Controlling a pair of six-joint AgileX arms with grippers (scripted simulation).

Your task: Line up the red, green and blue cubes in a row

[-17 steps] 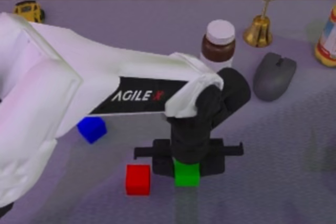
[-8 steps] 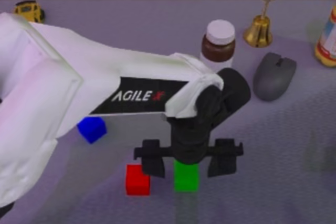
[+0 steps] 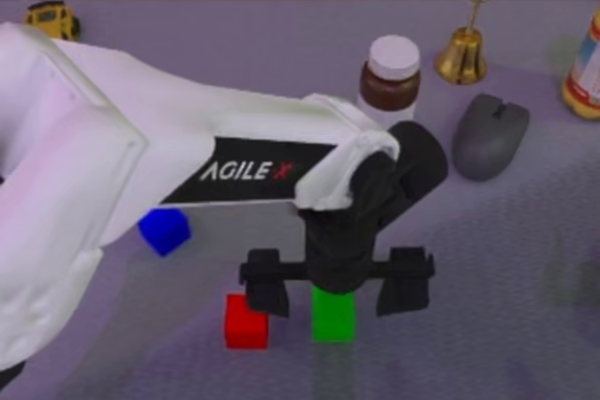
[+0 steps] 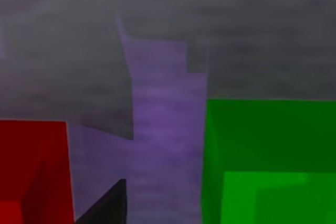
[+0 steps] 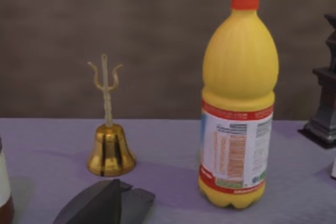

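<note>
Purple desk: the left claw hangs spread over the green cube, set beside the red cube to form the row.

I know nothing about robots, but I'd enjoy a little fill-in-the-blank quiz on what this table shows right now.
1. The left pincer hangs open right over the ____ cube.
2. The red cube sits just to the top view's ____ of the green cube.
3. The cube lying apart, partly under the white arm, is the ____ one.
4. The grey mouse lies in front of a golden ____.

Missing words: green; left; blue; bell
</note>
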